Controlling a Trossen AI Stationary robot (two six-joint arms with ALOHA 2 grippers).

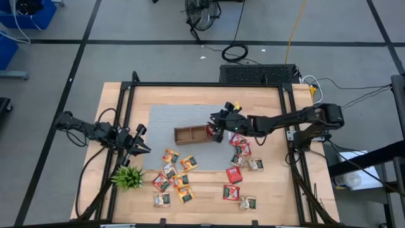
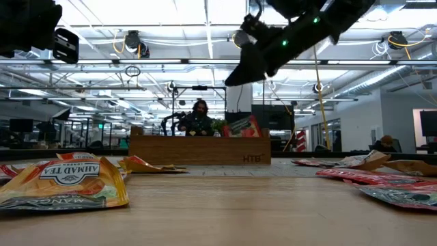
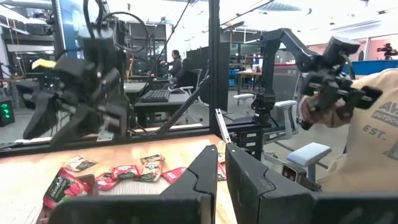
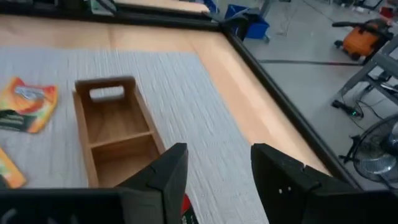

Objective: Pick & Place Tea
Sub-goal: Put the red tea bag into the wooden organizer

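The right gripper [image 1: 219, 128] is held over the wooden tray's [image 1: 190, 135] right-hand compartment, fingers parted, so 1 red tea sachet [image 1: 211, 130] lies inside it. Other sachets [image 1: 172, 178] are scattered in front of the tray, while the left gripper [image 1: 140, 144], fingers closed and empty, is parked to its left.

Overhead pic evenly lit, soft light from above, faint shadows only; table [image 1: 202, 196] reads clear, no glare. Table-level pic strongly backlit: bright ceiling strips in upper half blow out, arm [image 2: 293, 34] at top is near-black silhouette. Near tea sachet [image 2: 65, 181] at lower left fairly sharp, print readable; wooden tray [image 2: 198, 150] at center sharp but dim. Left wrist pic: other arm's gripper [image 3: 78, 93] at left smeared w/ motion blur, bright haze at top. Right wrist pic: even light, own fingers [image 4: 168, 177] at bottom dark, slight edge stretch.
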